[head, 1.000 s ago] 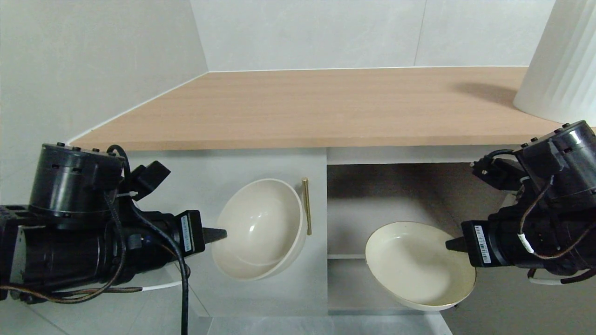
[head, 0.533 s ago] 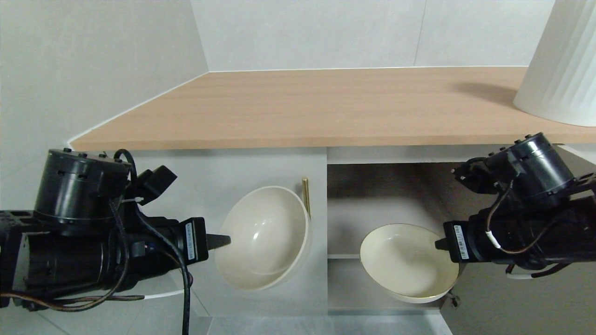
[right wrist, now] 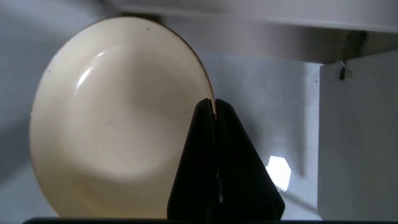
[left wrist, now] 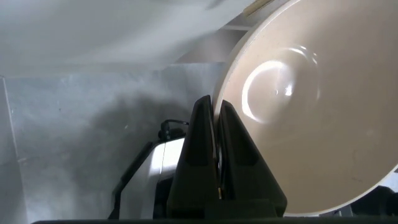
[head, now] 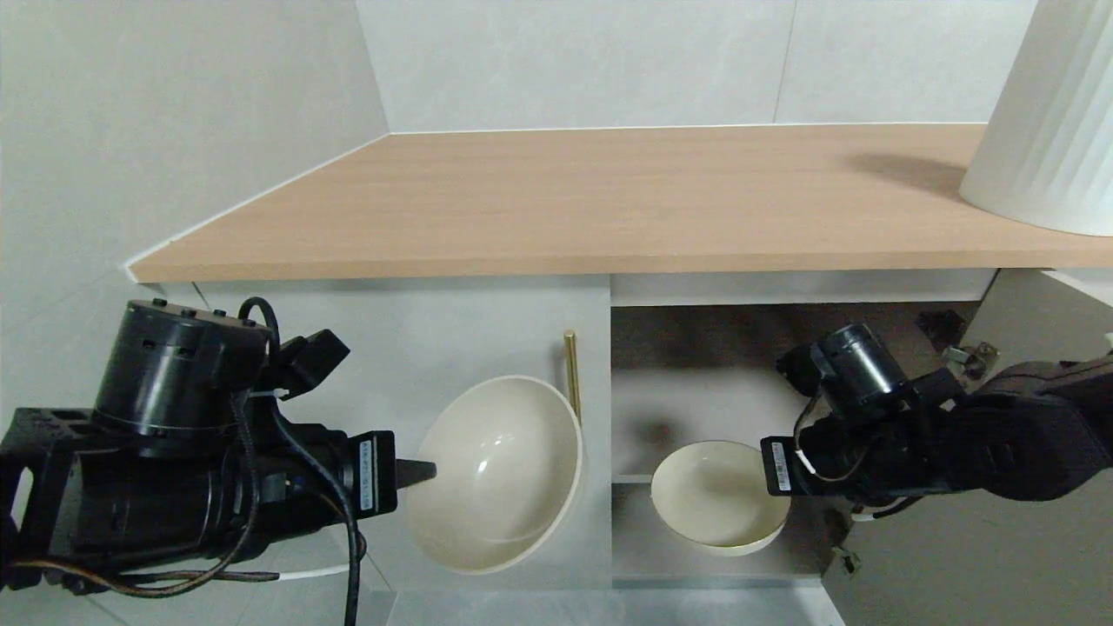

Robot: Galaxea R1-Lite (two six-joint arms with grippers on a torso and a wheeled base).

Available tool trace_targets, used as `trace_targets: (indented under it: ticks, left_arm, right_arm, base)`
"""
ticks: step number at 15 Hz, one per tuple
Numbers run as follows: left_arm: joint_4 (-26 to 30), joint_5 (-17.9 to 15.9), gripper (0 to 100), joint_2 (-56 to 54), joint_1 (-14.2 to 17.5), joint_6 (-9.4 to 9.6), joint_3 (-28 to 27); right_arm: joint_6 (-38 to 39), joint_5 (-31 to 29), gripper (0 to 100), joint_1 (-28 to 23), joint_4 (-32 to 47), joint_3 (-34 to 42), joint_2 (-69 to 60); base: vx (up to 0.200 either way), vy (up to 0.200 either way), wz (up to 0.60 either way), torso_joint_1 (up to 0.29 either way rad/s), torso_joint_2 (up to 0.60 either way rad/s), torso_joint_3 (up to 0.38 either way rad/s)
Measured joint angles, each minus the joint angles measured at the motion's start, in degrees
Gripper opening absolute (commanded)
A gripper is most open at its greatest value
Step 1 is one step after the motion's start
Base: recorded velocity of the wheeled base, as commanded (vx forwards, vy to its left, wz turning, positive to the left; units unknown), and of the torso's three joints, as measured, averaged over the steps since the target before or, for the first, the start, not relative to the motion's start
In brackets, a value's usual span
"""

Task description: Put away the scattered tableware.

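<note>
My left gripper (head: 424, 472) is shut on the rim of a deep cream bowl (head: 496, 474), held tilted in front of the closed left cabinet door (head: 409, 348). In the left wrist view the fingers (left wrist: 214, 143) pinch that bowl's (left wrist: 311, 118) edge. My right gripper (head: 769, 467) is shut on the rim of a shallow cream plate (head: 715, 496), held in front of the open right cabinet compartment (head: 696, 374). The right wrist view shows the fingers (right wrist: 214, 130) clamped on the plate (right wrist: 118, 118).
A wooden countertop (head: 609, 200) runs above the cabinet, with a white ribbed container (head: 1048, 122) at its right end. A brass handle (head: 571, 374) stands on the left door. The right door (head: 1035, 304) hangs open at the far right.
My right arm has moved the plate leftward and lower in front of the open compartment. My left arm has carried the bowl slightly down and to the right.
</note>
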Motion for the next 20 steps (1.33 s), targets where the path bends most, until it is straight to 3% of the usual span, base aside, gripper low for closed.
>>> trace_targets:
  ticks: [4,10,20]
  left_arm:
    - [3.5,0.1,0,0.9,-1.4,2.10,0.1]
    - [3.9,0.2,0,1.9,-2.3,2.40,0.1]
    - [3.9,0.7,0,2.8,-3.1,2.38,0.2]
  right_arm:
    - [2.6,-3.7,0,-3.2,-13.3,-0.1,9.1]
    - [3.0,-9.6,0,-7.6,-28.0,-0.7,19.3]
    - [5.0,-12.6,0,-10.6,-29.2,-5.1,25.8]
  base:
    - [0.000,0.000,0.00,0.000,0.00,0.000]
    - [0.000,0.000,0.00,0.000,0.00,0.000]
    - [0.000,0.000,0.00,0.000,0.00,0.000]
